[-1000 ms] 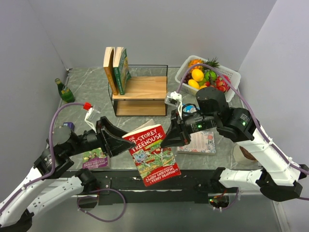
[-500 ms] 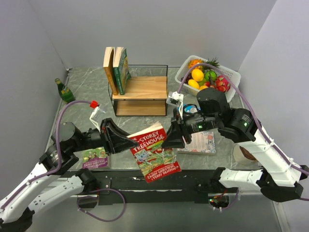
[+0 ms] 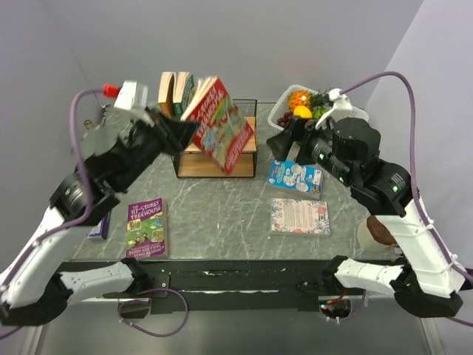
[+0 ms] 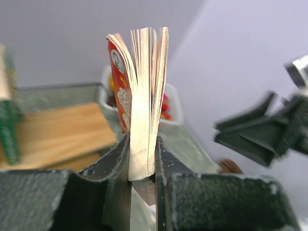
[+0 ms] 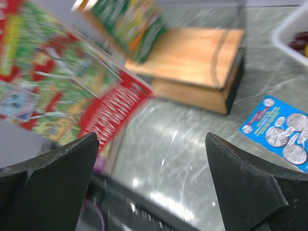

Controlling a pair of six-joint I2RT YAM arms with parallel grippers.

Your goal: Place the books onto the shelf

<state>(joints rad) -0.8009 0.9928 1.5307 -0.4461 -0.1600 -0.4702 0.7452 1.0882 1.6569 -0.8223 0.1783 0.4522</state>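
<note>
Red book (image 4: 142,91) is pinched in the left claw (image 4: 142,154). The claw's two dark fingers (image 4: 115,168) press on the page edges from both sides. This close view shows the pages fanning out a little at the top. It also shows a thin strip of red cover with small faces on it. The top view shows what the close one hides. There you see the whole cover, red and green with cartoon drawings and big letters. The red book is tilted, up in the air, in front of the shelf (image 3: 222,144). I cannot tell if it touches the shelf. The shelf has light wood boards in a thin black frame, and two books (image 3: 177,95) stand at its left end. The right claw (image 3: 287,143) is spread wide and holds nothing. It hangs near the fruit basket (image 3: 281,112) and a blue book (image 3: 294,177). Its own camera shows the red book all blurry, and a green book (image 5: 130,24) standing on the wood. Only the top view shows a purple book (image 3: 145,225) and a pink book (image 3: 299,217), both lying flat on the grey table (image 3: 222,207).
</note>
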